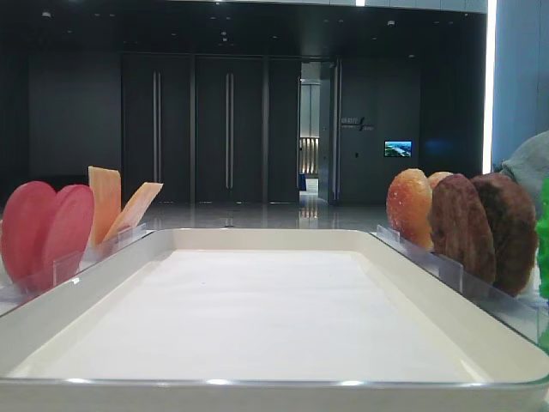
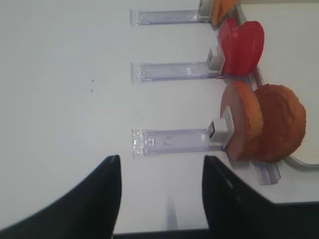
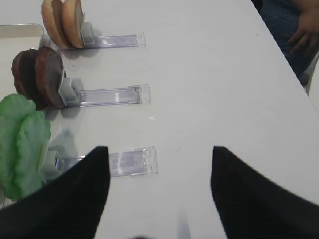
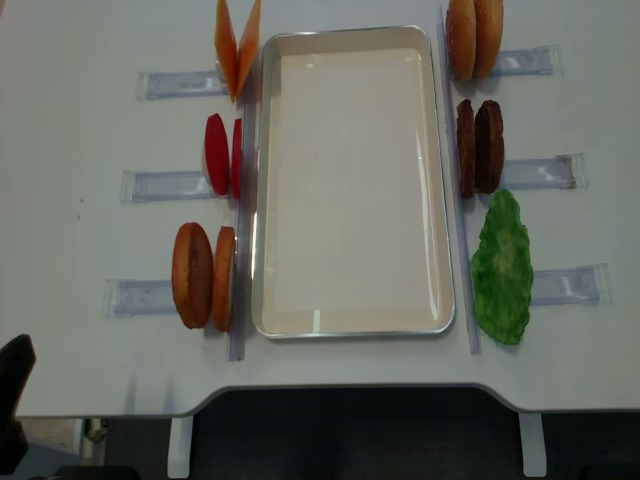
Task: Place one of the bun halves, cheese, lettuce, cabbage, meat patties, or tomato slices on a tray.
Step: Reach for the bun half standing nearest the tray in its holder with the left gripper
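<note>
Lying with its long axis running from the top of the overhead view to the bottom, the tray (image 4: 350, 300) sits at the centre of the white desk (image 4: 70, 250); only its white paper liner shows inside.

At lower left, just beside the tray's left rim, two bun halves (image 4: 203, 277) stand on edge in a clear rack (image 4: 140, 297), their flat faces turned left and right. Above them, also on edge, stand the pinkish-red tomato slices (image 4: 222, 155), and at upper left the orange cheese (image 4: 237, 48) slices lean apart in a V. On the right side stand another pair of buns (image 4: 474, 38) at the top, the dark meat patties (image 4: 480, 146) in the middle and the green lettuce (image 4: 502, 268) at lower right, all close to the tray's right rim.

In the left wrist view the left gripper (image 2: 162, 196) hangs over bare desk at the bottom of the frame, its jaws apart and holding nothing — the nearest rack and the bun pair lie ahead of it, to the right.

In the right wrist view the right gripper (image 3: 159, 186) likewise hovers over the desk with its jaws wide apart and nothing between them — the lettuce rack lies just ahead of its left fingertip.
</note>
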